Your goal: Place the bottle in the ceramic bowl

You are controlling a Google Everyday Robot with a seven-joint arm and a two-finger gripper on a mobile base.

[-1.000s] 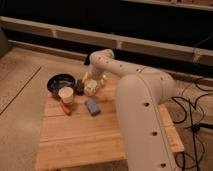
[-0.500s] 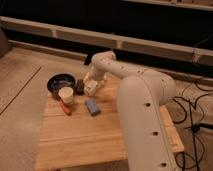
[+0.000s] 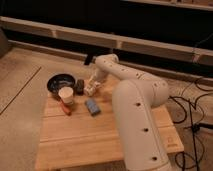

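Note:
The dark, round ceramic bowl (image 3: 60, 82) sits at the back left corner of the wooden table (image 3: 100, 135). Right of it, just in front of the table's back edge, is the small whitish bottle (image 3: 91, 88). My gripper (image 3: 90, 87) reaches down from the white arm and is part open around the bottle. The bottle is about a bowl's width right of the bowl, and a small dark object (image 3: 80, 86) stands between them. Part of the bottle is hidden by the gripper.
A white cup (image 3: 66, 95) stands just in front of the bowl, with a reddish item (image 3: 65, 107) lying in front of it. A blue rectangular block (image 3: 91, 106) lies below the gripper. My bulky white arm (image 3: 135, 115) covers the table's right side.
Almost nothing has moved: the gripper has come down a little around the bottle right of the bowl, and the table's objects have not shifted.

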